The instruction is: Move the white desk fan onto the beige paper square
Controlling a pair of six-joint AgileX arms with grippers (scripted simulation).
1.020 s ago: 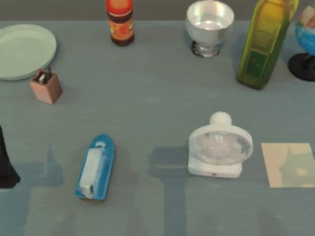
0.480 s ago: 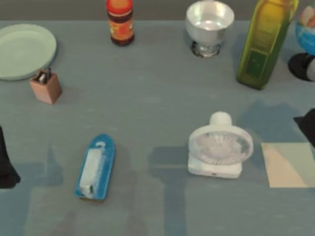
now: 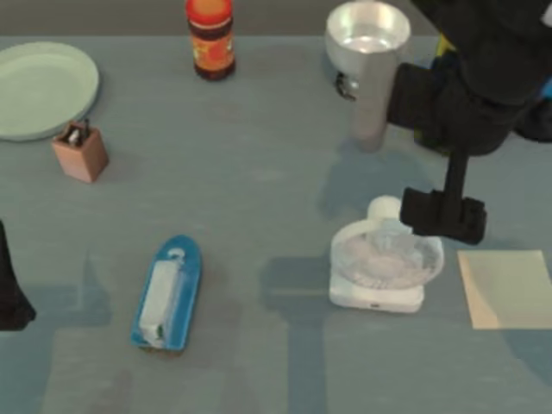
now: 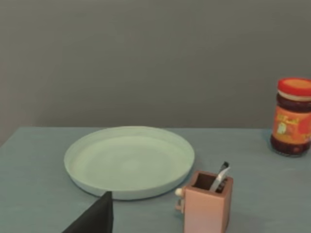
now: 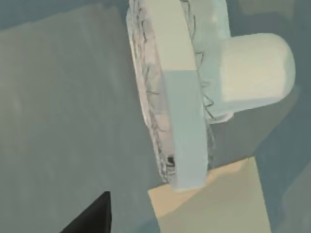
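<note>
The small white plastic desk fan with a round grilled face stands on the grey-blue surface, a bit right of the middle. Its round white knob sticks out at the back, and its flat white base rests on the surface. The flat tan-beige paper square lies just to the right of the fan, with a small gap between them, so the fan is not on it.

The black right claw hangs over the fan's upper right edge, at the end of the big black right arm that reaches in from the top right. I cannot tell if this claw is open or closed. In the right wrist view, the fan fills the picture from close up, with the knob beside it and a corner of the paper square next to it.

The left arm sits parked at the left edge of the surface. I cannot tell how its claw is set.

A pale green round plate lies at the far left, with a small brown box beside it. A jar with a red lid and a shiny silver metal cup stand at the back. A blue boat-shaped thing lies left of the fan.
</note>
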